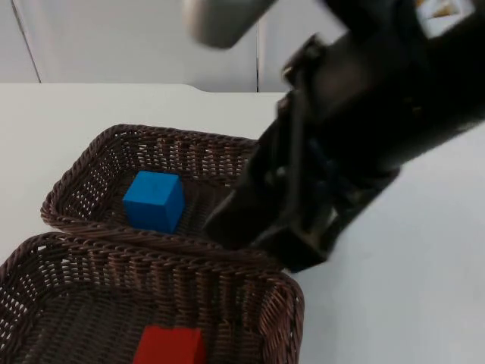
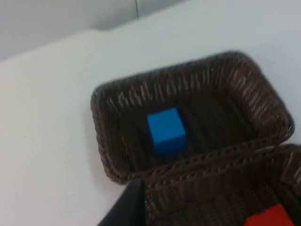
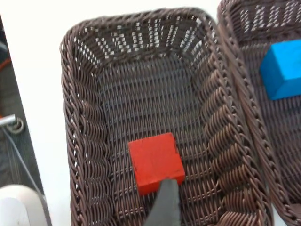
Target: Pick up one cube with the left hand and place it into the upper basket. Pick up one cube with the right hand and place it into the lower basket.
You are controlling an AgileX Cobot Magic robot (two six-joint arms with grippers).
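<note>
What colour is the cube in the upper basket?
Blue. The cube in the upper basket shows best in the left wrist view.

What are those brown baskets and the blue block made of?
The upper basket and lower basket look like woven wicker or rattan, maybe plastic: dark brown strands are braided along the rims and walls. The blue cube has smooth, matte, flat faces with sharp edges, likely painted wood or foam; I can't tell which.
</note>
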